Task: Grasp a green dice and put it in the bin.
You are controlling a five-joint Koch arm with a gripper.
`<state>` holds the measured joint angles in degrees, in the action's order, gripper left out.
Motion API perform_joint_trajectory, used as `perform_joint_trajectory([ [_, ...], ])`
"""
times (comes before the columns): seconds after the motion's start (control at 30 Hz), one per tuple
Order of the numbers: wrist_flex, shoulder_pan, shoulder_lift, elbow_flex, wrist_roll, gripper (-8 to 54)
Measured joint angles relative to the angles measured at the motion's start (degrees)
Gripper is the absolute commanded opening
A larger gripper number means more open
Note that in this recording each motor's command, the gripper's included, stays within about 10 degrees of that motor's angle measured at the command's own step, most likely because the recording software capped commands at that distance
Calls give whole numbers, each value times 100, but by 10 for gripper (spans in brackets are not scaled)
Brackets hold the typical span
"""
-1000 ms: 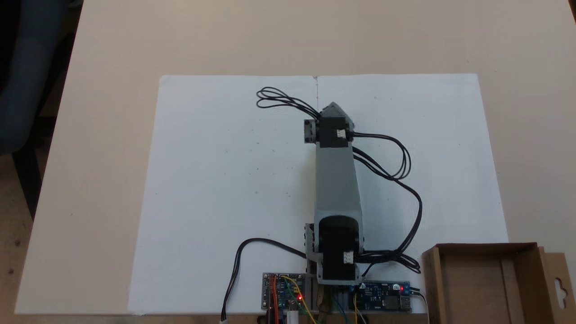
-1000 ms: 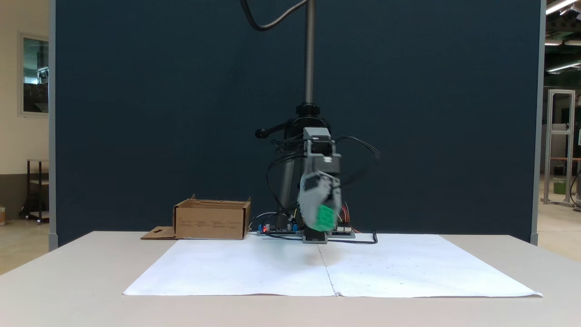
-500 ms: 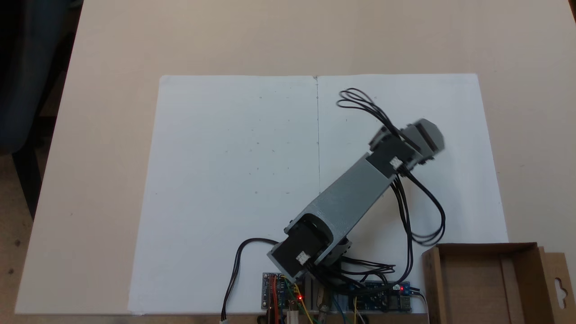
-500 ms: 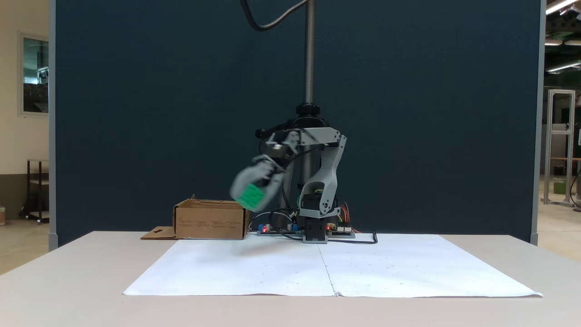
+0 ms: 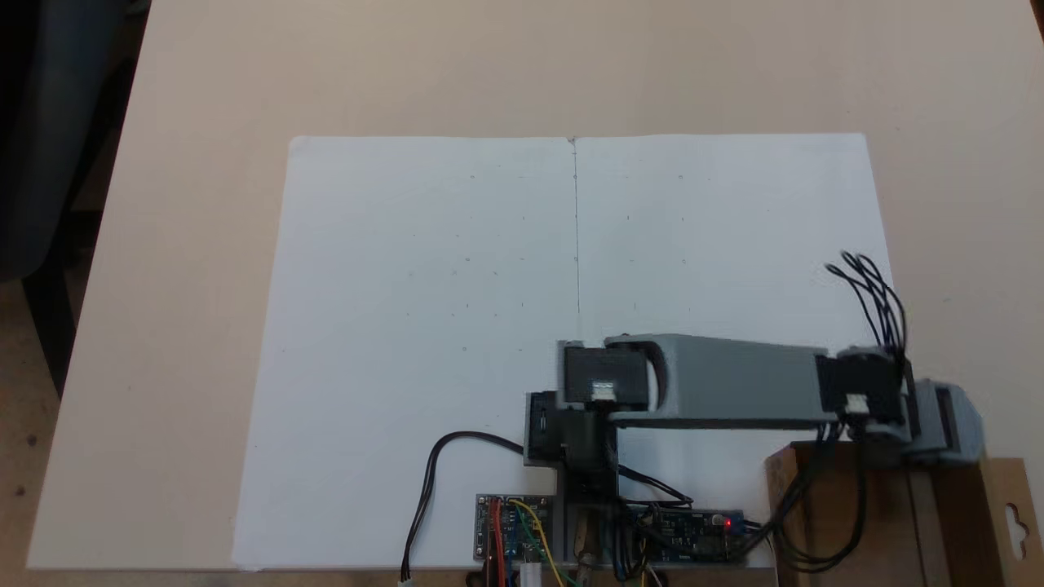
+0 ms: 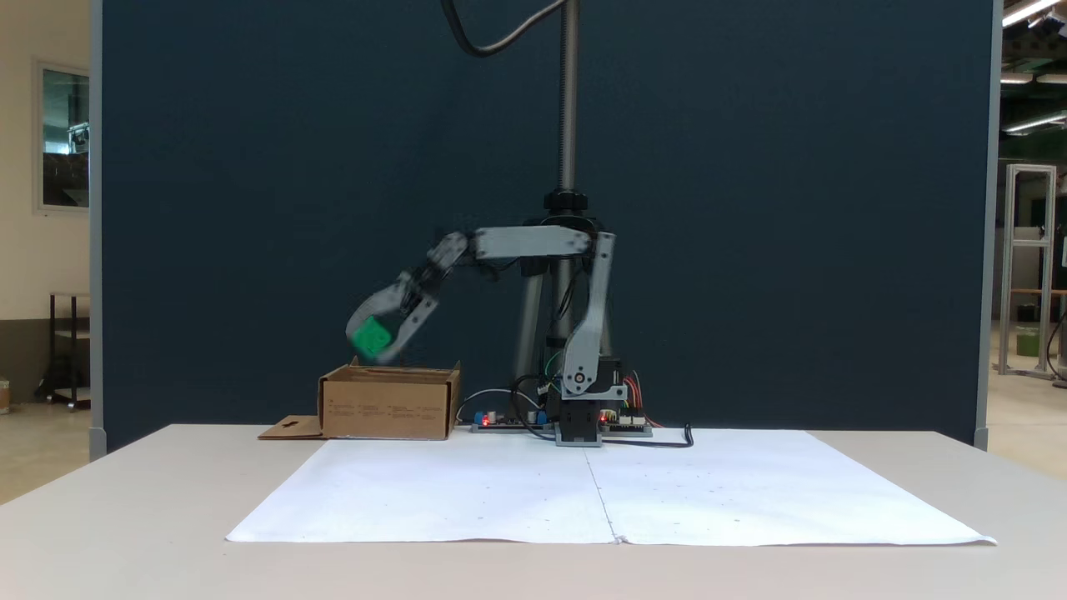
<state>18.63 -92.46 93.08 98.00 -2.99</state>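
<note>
Faint lines of print are showing on the front wall of the bin (image 6: 388, 406), but they are too small to read. The bin is sitting on the worktop (image 6: 167, 500) at the left in the front fixed view, its flap (image 6: 288, 428) with the cut-out slot lying flat beside it; seen from above, the bin (image 5: 999, 522) is lying at the lower right corner, over a corner of the white paper (image 5: 424, 285). What can be seen of its inside from above is looking like bare cardboard, though the arm and cables are covering part of it. The arm (image 5: 734, 381) is reaching out sideways from its base toward the bin. In the front view the tool (image 6: 373, 340) is hanging just above the bin's open top, its jaws closed around the dice (image 6: 371, 336), which is showing as a blurred green block between them, clear of the box rim. From above, the tool's grey housing (image 5: 946, 424) is overlapping the bin's far wall. Circuit boards (image 5: 514, 530) with small red lights are sitting beside the arm's base.
</note>
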Motion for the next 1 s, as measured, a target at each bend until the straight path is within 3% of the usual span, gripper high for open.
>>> perform_joint_trajectory([
  [0.3,0,-949,-756,-79,-923,122],
  [0.67,606,-1318,-853,-79,-1441,122],
  [0.7,747,-1327,-853,-79,-1494,157],
  [0.77,923,-1345,-853,-79,-1521,327],
  [0.9,976,-1354,-853,-79,-1512,439],
  [1.0,976,-1354,-800,-79,-1494,439],
])
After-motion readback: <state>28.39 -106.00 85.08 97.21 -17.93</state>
